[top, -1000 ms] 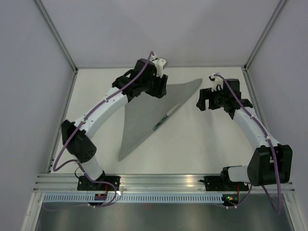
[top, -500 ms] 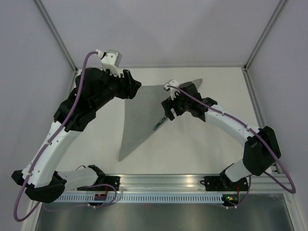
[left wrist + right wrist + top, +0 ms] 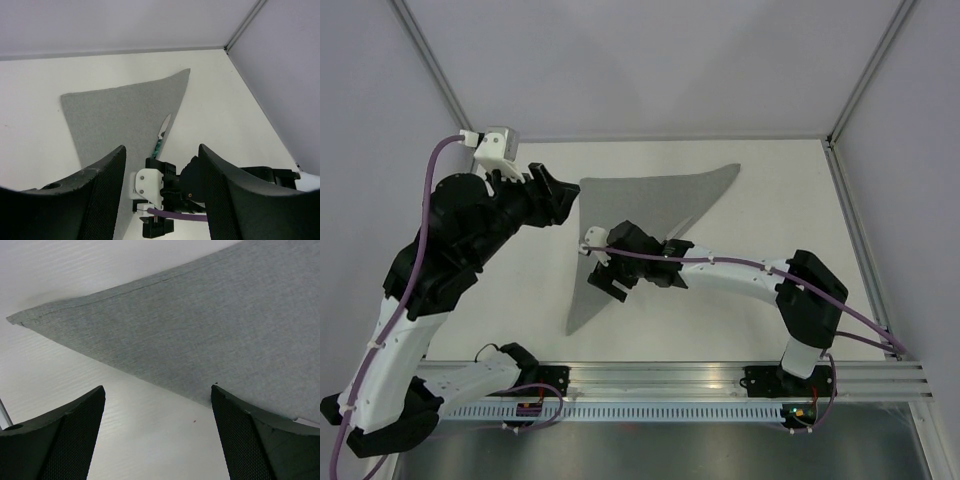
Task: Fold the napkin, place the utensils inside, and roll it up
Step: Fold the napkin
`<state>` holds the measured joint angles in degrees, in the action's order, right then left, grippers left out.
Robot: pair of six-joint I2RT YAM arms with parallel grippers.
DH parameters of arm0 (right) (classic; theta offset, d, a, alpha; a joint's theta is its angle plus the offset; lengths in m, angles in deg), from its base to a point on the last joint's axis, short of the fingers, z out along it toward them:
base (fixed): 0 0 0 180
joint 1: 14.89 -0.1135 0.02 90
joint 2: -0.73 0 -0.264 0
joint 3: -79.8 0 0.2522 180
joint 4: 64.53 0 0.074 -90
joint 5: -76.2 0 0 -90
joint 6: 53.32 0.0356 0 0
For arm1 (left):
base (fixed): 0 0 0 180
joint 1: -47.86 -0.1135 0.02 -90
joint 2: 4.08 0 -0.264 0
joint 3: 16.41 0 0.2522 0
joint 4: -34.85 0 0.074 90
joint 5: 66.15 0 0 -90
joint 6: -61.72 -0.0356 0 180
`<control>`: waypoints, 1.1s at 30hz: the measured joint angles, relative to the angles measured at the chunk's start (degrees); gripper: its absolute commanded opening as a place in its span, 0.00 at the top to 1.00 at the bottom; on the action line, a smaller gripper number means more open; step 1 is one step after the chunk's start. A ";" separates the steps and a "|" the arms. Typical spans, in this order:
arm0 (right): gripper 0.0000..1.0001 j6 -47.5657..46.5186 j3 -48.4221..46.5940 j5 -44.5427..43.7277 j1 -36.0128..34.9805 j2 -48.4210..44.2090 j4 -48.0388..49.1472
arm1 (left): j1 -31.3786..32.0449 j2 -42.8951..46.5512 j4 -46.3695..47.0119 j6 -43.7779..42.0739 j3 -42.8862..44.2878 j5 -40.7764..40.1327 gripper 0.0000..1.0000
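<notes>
The grey napkin (image 3: 620, 205) lies flat on the white table, folded into a triangle with its long point toward the near left. It also shows in the left wrist view (image 3: 120, 115) and the right wrist view (image 3: 210, 325). One utensil (image 3: 161, 135), a knife with a green handle, lies along the napkin's right edge; in the top view my right arm hides most of it. My right gripper (image 3: 606, 281) is open and empty, low over the napkin's slanted edge (image 3: 160, 440). My left gripper (image 3: 566, 200) is open and empty, raised above the napkin's far left corner (image 3: 162, 200).
My right arm (image 3: 740, 275) stretches across the middle of the table from the right. An aluminium rail (image 3: 660, 375) runs along the near edge. Grey walls and frame posts (image 3: 445, 85) close in the left, back and right sides.
My right arm swung from the right side across the napkin to its slanted near-left edge. My left arm drew back left and rose off the napkin's far corner.
</notes>
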<state>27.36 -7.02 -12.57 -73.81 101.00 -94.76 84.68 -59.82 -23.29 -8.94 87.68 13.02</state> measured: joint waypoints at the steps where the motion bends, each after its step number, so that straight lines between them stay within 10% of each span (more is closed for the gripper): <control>1: 0.09 -0.24 -0.04 0.00 -1.05 0.61 0.22 | 0.00 0.44 -0.48 0.46 -0.31 -0.37 0.35; 33: 0.15 -8.59 -1.36 -8.66 -18.53 12.26 8.74 | 0.00 4.07 -5.31 2.38 -1.66 -2.82 0.35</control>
<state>18.77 -8.37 -21.22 -92.34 113.26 -86.01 84.68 -55.76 -28.60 -6.56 86.02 10.20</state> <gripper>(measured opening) 0.847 0.655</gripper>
